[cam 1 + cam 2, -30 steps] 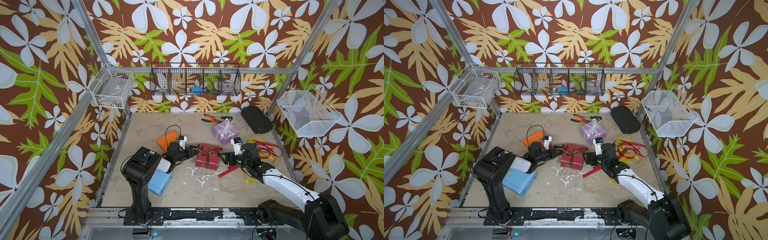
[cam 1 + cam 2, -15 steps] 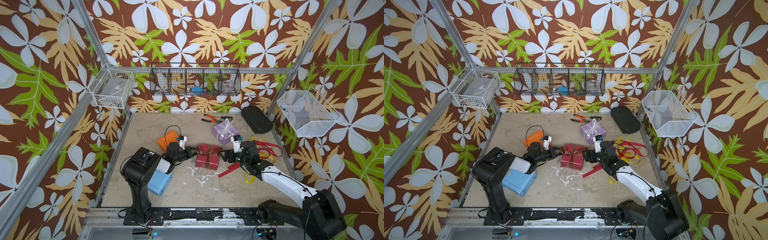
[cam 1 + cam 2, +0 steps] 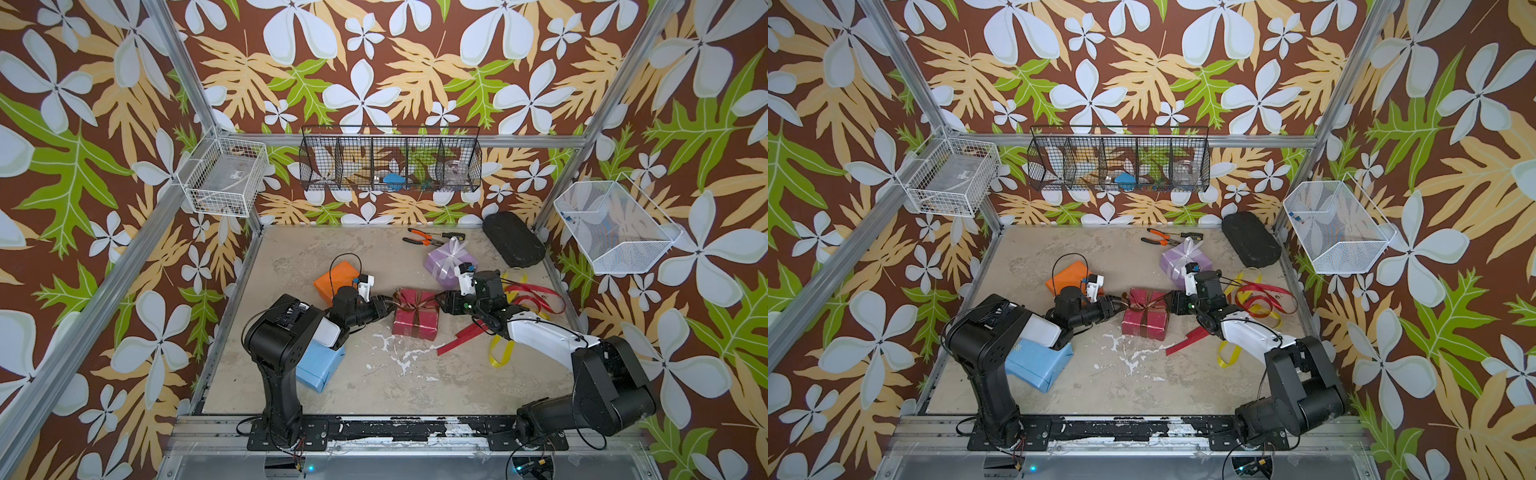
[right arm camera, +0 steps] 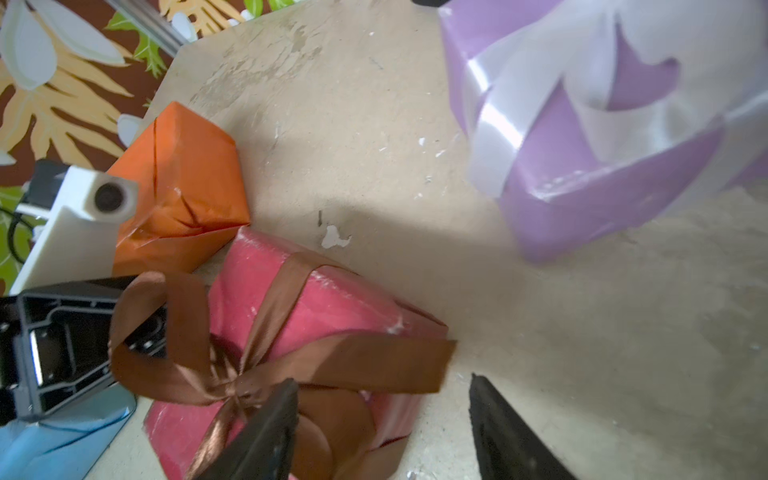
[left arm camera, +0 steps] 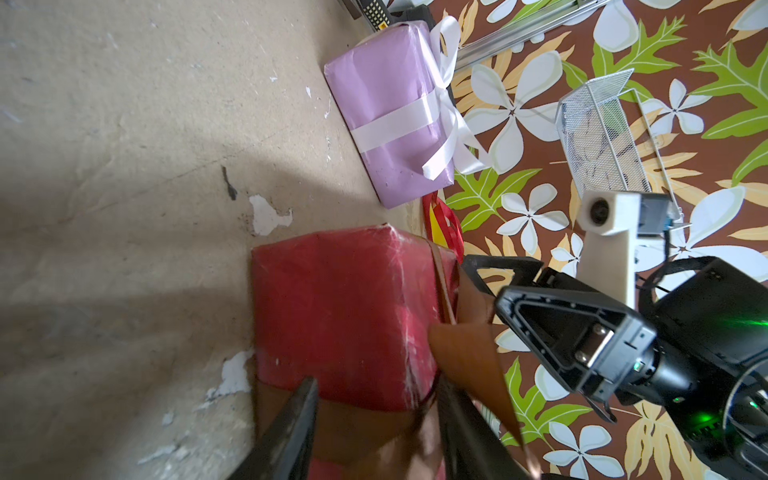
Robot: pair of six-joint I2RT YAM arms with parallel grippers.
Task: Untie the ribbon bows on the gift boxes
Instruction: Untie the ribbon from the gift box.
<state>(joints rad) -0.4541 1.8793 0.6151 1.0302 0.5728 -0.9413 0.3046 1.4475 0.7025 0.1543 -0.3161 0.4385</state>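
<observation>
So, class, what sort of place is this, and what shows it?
Probably a robot test cell, not a home: a left arm and right arm bolted to a front rail, aluminium frame posts holding flower-print walls, and wire baskets hung above a scuffed table.

2 top views: high, looking down, whole table (image 3: 374, 257). 2 wrist views: close, share dark red box (image 5: 345, 316).
</observation>
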